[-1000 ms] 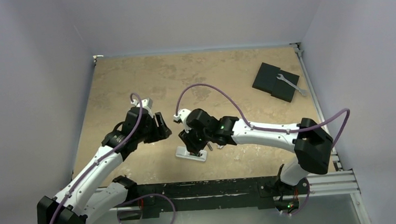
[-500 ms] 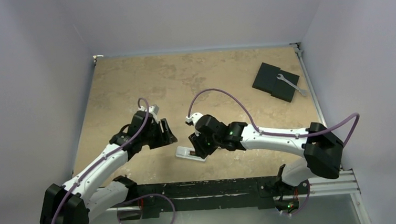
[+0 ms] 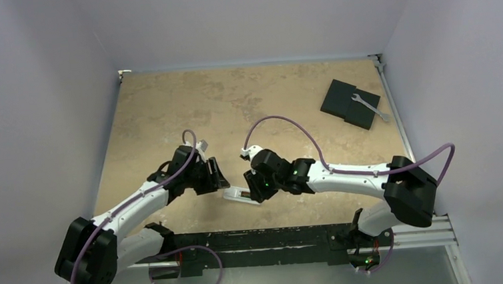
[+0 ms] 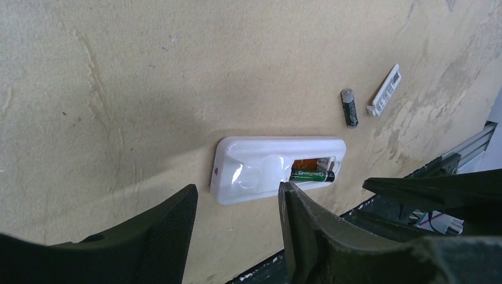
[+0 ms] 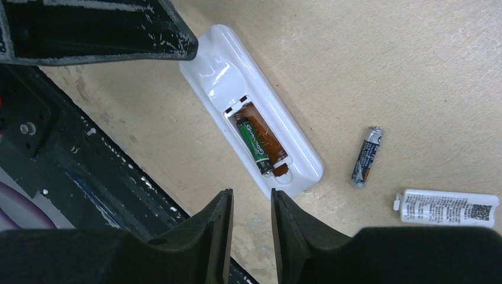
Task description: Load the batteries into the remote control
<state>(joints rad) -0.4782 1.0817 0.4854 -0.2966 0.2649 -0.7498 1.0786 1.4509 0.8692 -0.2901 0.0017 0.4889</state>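
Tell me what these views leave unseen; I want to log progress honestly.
- Remote control face: turned down onto the table in every view, so the screen and buttons are hidden.
- Loose battery and battery cover: cannot be found in the top view, being too small or under the right arm.
- Polarity marks in the empty slot: too small in both wrist views.
- Print on the cover: blurred in the right wrist view.
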